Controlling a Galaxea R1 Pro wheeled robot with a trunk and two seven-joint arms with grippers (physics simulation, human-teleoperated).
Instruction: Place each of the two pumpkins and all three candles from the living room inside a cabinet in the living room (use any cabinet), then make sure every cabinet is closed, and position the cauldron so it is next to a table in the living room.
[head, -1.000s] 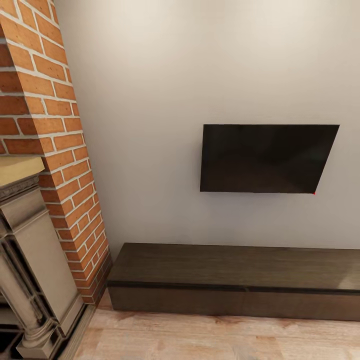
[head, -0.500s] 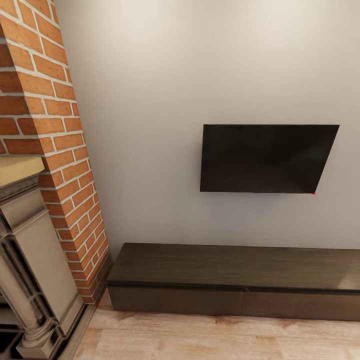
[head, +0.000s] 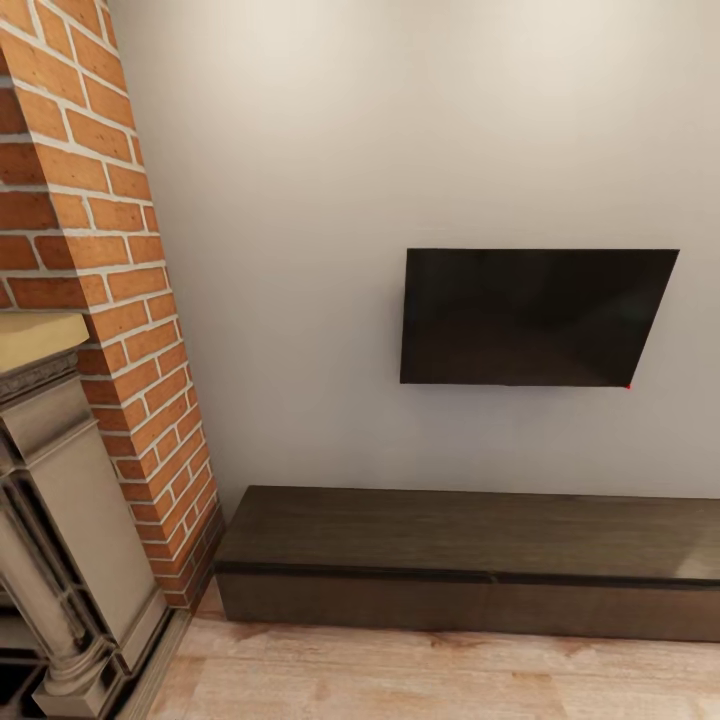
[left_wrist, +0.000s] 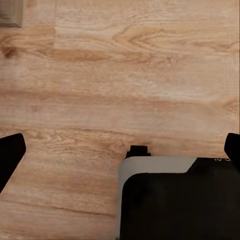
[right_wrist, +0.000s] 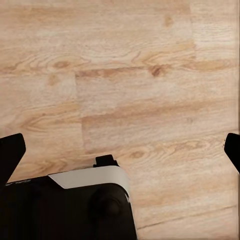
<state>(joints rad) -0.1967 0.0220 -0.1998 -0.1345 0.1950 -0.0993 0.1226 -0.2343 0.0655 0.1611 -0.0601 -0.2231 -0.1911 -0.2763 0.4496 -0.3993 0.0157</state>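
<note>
The long, low dark brown cabinet runs along the wall under the TV, and its drawer fronts sit flush and shut. My left gripper hangs open over the light wood plank floor, with its dark fingertips wide apart and nothing between them. My right gripper is open over the floor too, its fingertips spread and empty. Pumpkins, candles, cauldron and table are out of view.
A black TV is mounted on the white wall. A red brick chimney and an ornate stone fireplace stand at the left, close to the cabinet's end. A part of my grey and black base lies below each gripper.
</note>
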